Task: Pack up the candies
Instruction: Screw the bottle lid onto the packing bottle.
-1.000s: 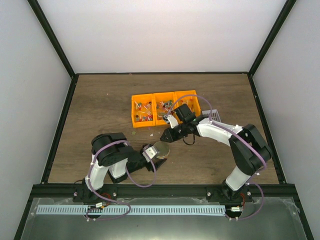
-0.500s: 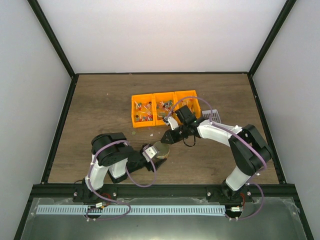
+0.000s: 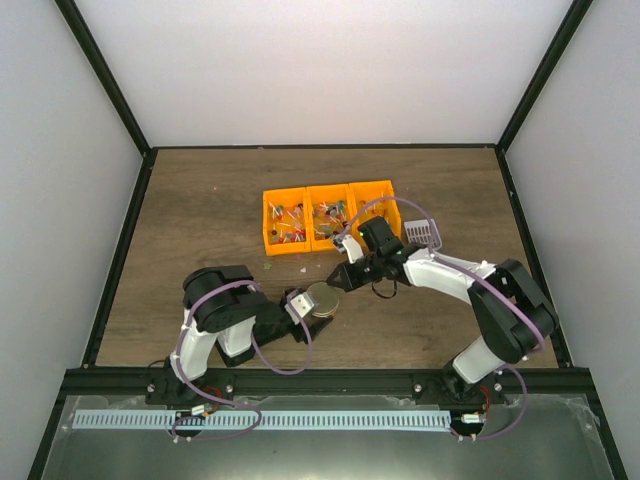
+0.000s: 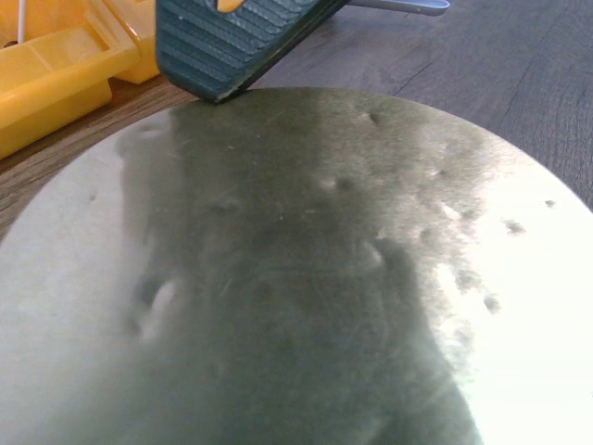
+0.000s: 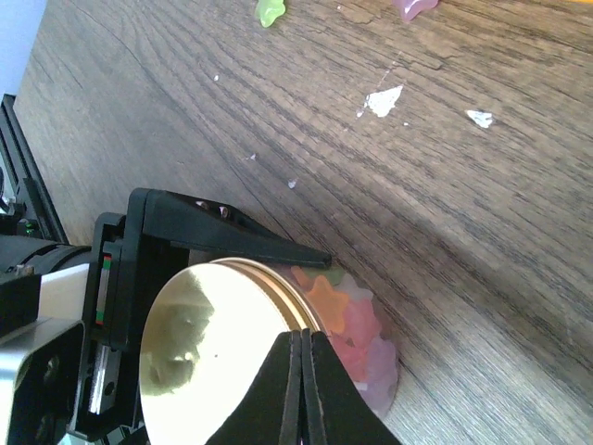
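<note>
My left gripper [image 3: 310,304] is shut on a clear jar [image 5: 363,345] that stands upright, capped by a round gold lid [image 5: 208,363]. One black finger [image 5: 232,236] runs along the jar. Pastel star-shaped candies show through the jar wall. The lid [image 4: 296,278] fills the left wrist view. My right gripper [image 5: 301,337] is shut and empty, its tips touching the lid's rim; it also shows in the top view [image 3: 340,281]. More candies [image 3: 291,223] lie in the orange bins [image 3: 326,190].
A pale scoop [image 3: 422,232] lies right of the bins. A loose green candy [image 5: 270,11], a pink one [image 5: 413,6] and wrapper scraps [image 5: 382,99] lie on the wood table between jar and bins.
My right gripper has moved only a little, at the gold lid's rim. The left arm and the jar have not moved.
</note>
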You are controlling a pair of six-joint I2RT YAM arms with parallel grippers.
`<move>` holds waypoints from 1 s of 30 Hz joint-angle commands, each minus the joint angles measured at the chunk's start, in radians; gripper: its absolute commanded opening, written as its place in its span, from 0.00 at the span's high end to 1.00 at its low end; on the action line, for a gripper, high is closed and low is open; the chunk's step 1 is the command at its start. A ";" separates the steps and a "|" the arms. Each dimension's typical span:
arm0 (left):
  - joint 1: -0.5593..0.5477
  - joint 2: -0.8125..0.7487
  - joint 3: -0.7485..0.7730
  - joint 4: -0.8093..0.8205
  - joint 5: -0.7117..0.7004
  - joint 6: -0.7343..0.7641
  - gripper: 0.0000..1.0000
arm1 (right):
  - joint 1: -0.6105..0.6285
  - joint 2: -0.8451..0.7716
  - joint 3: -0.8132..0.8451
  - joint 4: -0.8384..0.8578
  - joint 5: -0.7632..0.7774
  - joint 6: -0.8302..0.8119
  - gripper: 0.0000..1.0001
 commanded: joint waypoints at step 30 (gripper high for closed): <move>0.025 0.102 -0.086 0.223 0.013 -0.100 0.18 | -0.062 -0.062 0.100 -0.149 -0.027 0.019 0.74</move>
